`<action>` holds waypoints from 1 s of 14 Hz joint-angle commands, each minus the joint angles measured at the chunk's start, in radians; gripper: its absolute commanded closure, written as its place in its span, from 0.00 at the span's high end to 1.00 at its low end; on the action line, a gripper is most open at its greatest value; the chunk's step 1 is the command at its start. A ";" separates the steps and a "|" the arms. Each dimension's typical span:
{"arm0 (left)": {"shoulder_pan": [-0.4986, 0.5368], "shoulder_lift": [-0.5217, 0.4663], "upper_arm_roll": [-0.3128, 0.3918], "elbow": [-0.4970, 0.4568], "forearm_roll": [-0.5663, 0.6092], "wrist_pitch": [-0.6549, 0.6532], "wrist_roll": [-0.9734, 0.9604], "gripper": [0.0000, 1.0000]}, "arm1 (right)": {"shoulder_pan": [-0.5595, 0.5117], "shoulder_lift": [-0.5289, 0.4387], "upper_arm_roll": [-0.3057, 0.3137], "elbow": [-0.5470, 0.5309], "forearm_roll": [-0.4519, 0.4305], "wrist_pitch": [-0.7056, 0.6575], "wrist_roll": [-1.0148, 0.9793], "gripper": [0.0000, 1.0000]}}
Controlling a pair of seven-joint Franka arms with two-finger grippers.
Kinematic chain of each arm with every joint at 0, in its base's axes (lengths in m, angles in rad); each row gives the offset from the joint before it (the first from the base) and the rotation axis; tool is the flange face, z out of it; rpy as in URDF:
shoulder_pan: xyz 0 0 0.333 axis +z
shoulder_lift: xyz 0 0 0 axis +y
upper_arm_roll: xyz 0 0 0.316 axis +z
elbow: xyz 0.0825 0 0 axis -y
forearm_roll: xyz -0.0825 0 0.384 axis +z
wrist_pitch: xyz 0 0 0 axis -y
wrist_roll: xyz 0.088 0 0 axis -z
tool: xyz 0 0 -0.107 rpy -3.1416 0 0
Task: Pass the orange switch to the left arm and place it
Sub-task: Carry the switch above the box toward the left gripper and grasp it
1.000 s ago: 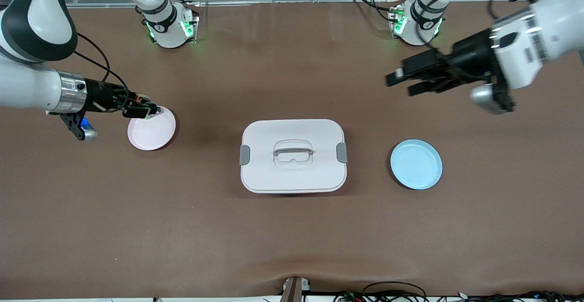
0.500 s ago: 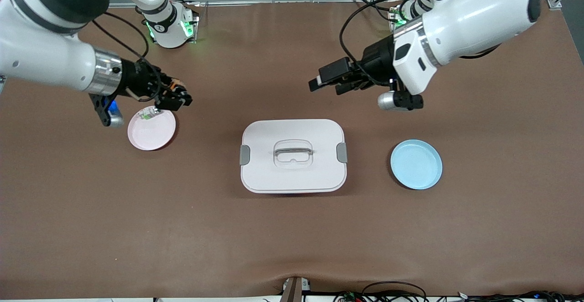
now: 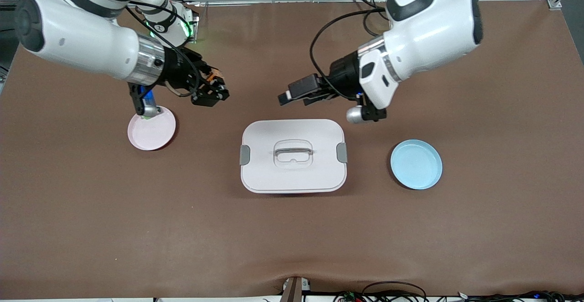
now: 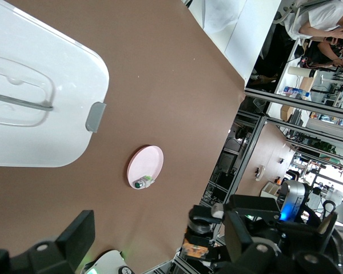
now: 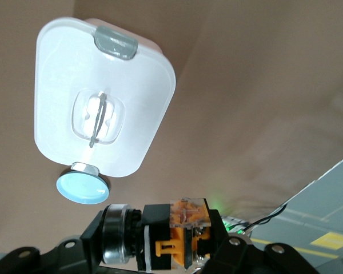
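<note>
My right gripper [image 3: 212, 91] is shut on the orange switch [image 3: 214, 78], a black block with orange parts, and holds it in the air over bare table between the pink plate and the box. In the right wrist view the switch [image 5: 180, 234] sits clamped between the jaws. My left gripper [image 3: 294, 99] is open and empty, over the table by the box's edge nearest the robot bases, pointing at the right gripper. The left wrist view shows the switch [image 4: 195, 250] farther off. The white box [image 3: 292, 174] lies closed at the table's middle.
A pink plate [image 3: 153, 135] holding a small green-and-clear component [image 3: 147, 116] lies toward the right arm's end. A blue plate [image 3: 416, 164] lies toward the left arm's end. The box also shows in both wrist views [image 4: 40, 125] [image 5: 63, 68].
My right gripper rose from the pink plate with the switch and moved toward the table's middle. My left gripper swung in toward the middle too; the gap between them has narrowed.
</note>
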 commanded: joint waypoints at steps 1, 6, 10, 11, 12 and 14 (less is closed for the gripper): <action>-0.066 -0.001 0.008 -0.012 0.044 0.094 0.014 1.00 | 0.039 0.120 -0.013 0.168 0.019 -0.009 0.138 0.00; -0.135 0.007 0.006 -0.079 0.106 0.239 0.036 1.00 | 0.068 0.243 -0.013 0.329 0.019 -0.010 0.287 0.00; -0.154 0.030 0.006 -0.086 0.109 0.289 0.056 1.00 | 0.079 0.277 -0.013 0.363 0.019 -0.009 0.313 0.00; -0.154 0.042 0.006 -0.086 0.109 0.309 0.076 1.00 | 0.080 0.280 -0.013 0.368 0.019 -0.009 0.320 0.00; -0.154 0.050 0.006 -0.084 0.107 0.319 0.099 1.00 | 0.082 0.283 -0.013 0.374 0.019 -0.010 0.330 0.00; -0.151 0.061 0.003 -0.083 0.106 0.323 0.135 1.00 | 0.088 0.286 -0.013 0.385 0.019 -0.009 0.346 0.00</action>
